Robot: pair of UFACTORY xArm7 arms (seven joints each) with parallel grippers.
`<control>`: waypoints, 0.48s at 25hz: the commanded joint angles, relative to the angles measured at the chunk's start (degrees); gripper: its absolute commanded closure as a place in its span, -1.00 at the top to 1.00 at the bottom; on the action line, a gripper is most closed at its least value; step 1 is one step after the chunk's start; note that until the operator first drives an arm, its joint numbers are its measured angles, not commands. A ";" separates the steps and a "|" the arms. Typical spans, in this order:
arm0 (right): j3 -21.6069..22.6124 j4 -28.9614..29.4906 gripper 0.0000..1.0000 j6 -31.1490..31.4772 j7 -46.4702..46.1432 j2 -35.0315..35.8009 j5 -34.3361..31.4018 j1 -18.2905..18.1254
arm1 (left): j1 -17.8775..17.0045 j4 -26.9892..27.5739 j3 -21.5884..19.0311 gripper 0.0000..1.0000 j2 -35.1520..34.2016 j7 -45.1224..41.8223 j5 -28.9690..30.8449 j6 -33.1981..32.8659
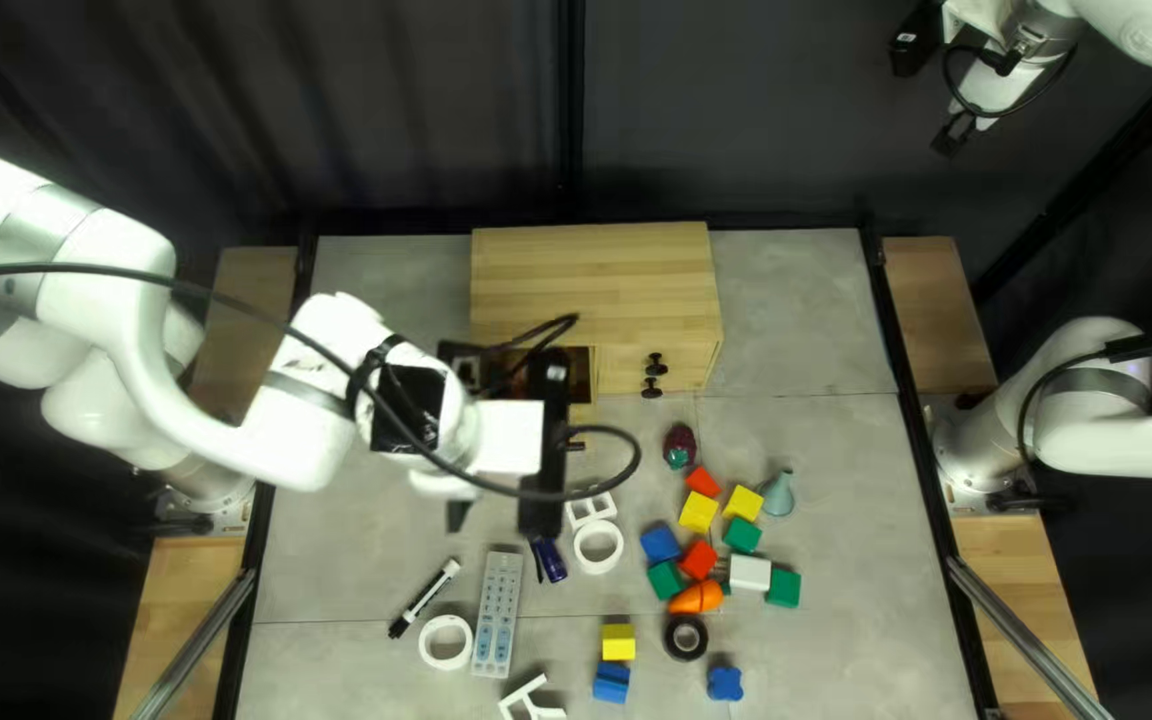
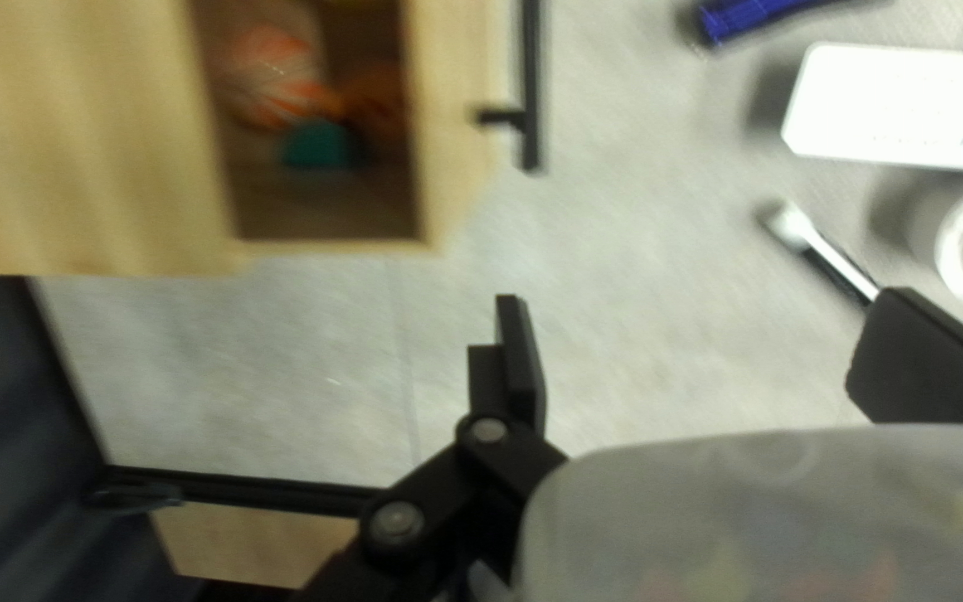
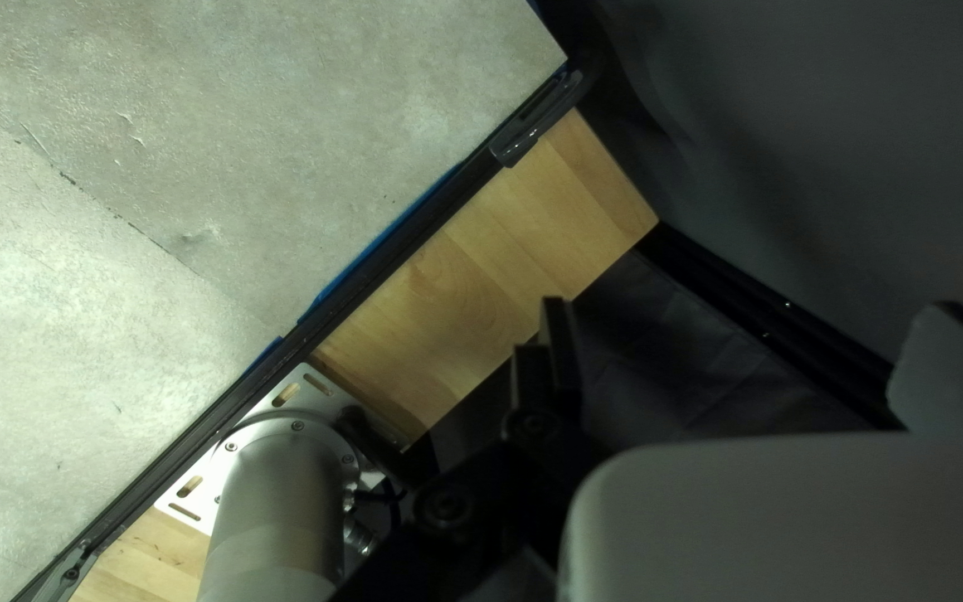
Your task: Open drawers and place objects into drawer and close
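- Evidently, the left pincer [image 2: 710, 335] is wide and grips nothing; in the left wrist view it lies beside the wooden cabinet [image 1: 596, 278], near the open drawer [image 2: 454, 134].
- The drawer already holds an orange item [image 2: 272, 73] and a green item [image 2: 320, 145]; in the top left view it lies at the centre, partly hidden by the left arm [image 1: 296, 400].
- The right pincer [image 3: 743, 346] is likewise wide and without load; its arm is raised at the upper right of the top left view.
- Candidate objects lie on the counter [image 1: 816, 467]: coloured blocks [image 1: 700, 512] and an orange carrot-like toy [image 1: 696, 598] right of lower centre, a remote [image 1: 498, 614] and a marker [image 1: 424, 598] at lower left of centre.
- Collision hazard: a low sweep of the left pincer could strike the drawer's handle [image 2: 532, 84], pushing the drawer askew or partly shut.
- Snagging hazard: the looping cable [image 1: 623, 460] could catch the cabinet's dark knobs [image 1: 656, 363] as the arm turns.
- Grasping hazard: the blocks are crowded, so spread fingers may displace neighbours; the marker may roll if touched off-centre.
- Closing hazard: contents stacked too high would probably jam against the cabinet.
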 commanded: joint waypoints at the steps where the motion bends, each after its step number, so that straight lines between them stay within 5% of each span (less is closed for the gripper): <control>1: 0.00 0.00 1.00 0.00 0.00 0.00 0.00 0.00 | -4.83 -3.92 -0.94 1.00 2.71 12.79 -10.42 -3.01; 6: 0.00 0.00 1.00 0.00 0.00 0.00 0.00 0.00 | -7.50 -7.20 -1.67 1.00 2.26 21.36 -15.50 -3.83; 12: 0.00 0.00 1.00 0.00 0.00 0.00 0.00 0.00 | -9.71 -7.99 -3.77 1.00 5.40 21.21 -17.44 -8.19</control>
